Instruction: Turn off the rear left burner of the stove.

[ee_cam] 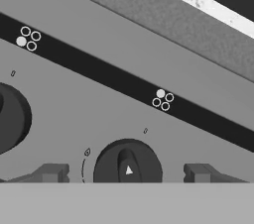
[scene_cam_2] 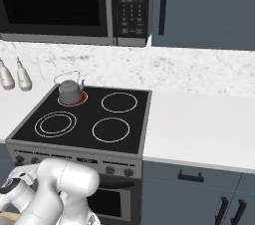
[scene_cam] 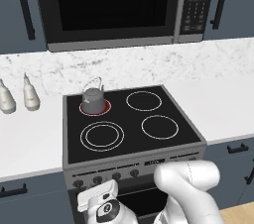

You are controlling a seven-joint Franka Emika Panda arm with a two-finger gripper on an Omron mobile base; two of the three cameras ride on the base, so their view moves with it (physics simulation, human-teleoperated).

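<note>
The stove [scene_cam: 171,152] [scene_cam_2: 144,119] has a black glass top. Its rear left burner [scene_cam: 105,110] [scene_cam_2: 81,98] glows red under a grey kettle [scene_cam: 93,99] [scene_cam_2: 68,90]. In the hand view my gripper [ee_cam: 126,172] is open, up close to the grey steel front panel. Its fingertips [ee_cam: 49,172] stand one on each side of a dark knob [ee_cam: 127,161], with a gap between each tip and the knob. A four-dot burner icon [ee_cam: 162,99] sits on the black strip above this knob. A second knob [ee_cam: 10,119] shows at the left edge.
A row of knobs [scene_cam: 116,176] [scene_cam_2: 110,169] runs along the stove's front. A black microwave [scene_cam: 114,5] hangs above. Two pale bottles [scene_cam: 31,96] stand on the white counter [scene_cam: 30,139] to the left. Drawers with dark handles [scene_cam_2: 191,175] flank the oven.
</note>
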